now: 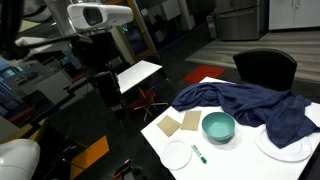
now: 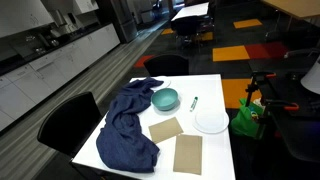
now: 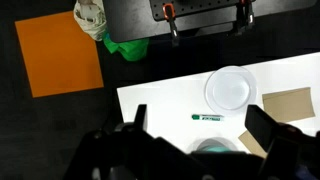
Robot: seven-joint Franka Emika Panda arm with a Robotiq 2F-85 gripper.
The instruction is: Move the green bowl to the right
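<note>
White and round, a small plate [image 1: 177, 155] lies closest to me, by the edge of the bench [image 1: 228, 158]. Just beside it lies a green pen [image 1: 198, 154]. A bit further in are the brown mats [image 1: 170, 126], flat and side by side. Next to them sits the green bowl [image 1: 218, 127], near the middle of the bench. It is the right way up, and I can see nothing in it.

Just behind the bowl a big blue cloth [image 1: 262, 108] lies in a heap. One end of it flops over part of a bigger plate [image 1: 283, 143], so some of that plate is hidden.

Up above, the claw [image 3: 200, 122] hangs high over the bench. Its two fingers are spread wide and it holds nothing. The bowl peeks in low between them. I think the claw is open like that so it can fit over the rim of the bowl. I think it has to move across before it can go down. The bowl has not been moved yet.

Far back, past the bench, stands a black chair [image 1: 265, 68].

Now I count. One green bowl. One pen. Two plates, one small and one big. Two brown mats. One blue cloth. One claw.
</note>
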